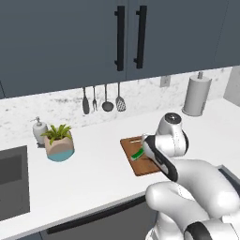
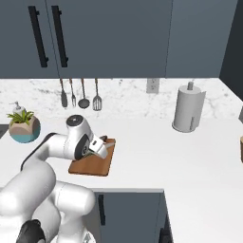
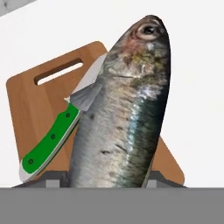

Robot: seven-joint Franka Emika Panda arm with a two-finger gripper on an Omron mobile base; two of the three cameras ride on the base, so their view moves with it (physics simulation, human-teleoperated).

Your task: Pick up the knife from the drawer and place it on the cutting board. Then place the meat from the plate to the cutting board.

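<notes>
While behind meat (image 3: 124,105), knife (image 3: 52,140) blade half-hidden.

**Colours on the counter**

The cutting board (image 3: 33,109) is warm brown wood with faint grain. The knife (image 3: 52,140) has a bright green handle with dark rivets and a pale edge, and a silvery grey blade. The meat (image 3: 120,109) is a grey-silver fish, darker and brownish toward its head, speckled with small dark marks. The counter (image 1: 93,173) is plain white; the backsplash (image 1: 56,105) is white with grey marbling. The cabinets (image 2: 118,38) are dark blue-grey with black handles. The plant pot (image 1: 59,149) is beige over teal.
</notes>
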